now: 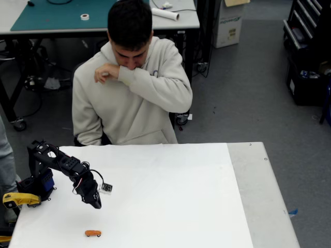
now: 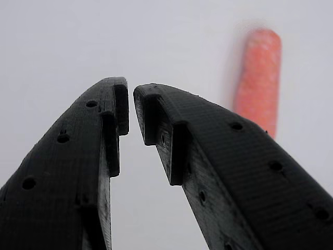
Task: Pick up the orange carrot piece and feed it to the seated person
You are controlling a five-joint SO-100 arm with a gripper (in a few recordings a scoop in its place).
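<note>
The pincer [image 1: 96, 202] hung above the white tabletop [image 1: 170, 196], tips almost together and holding nothing. The orange carrot piece [image 1: 93, 233] lay near the tabletop's front edge. A good grasp likely required widening, centring, then descending astride the piece.

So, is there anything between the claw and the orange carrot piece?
No. In the fixed view only bare white table lies between the claw and the orange carrot piece. The wrist view also shows plain surface there.
</note>
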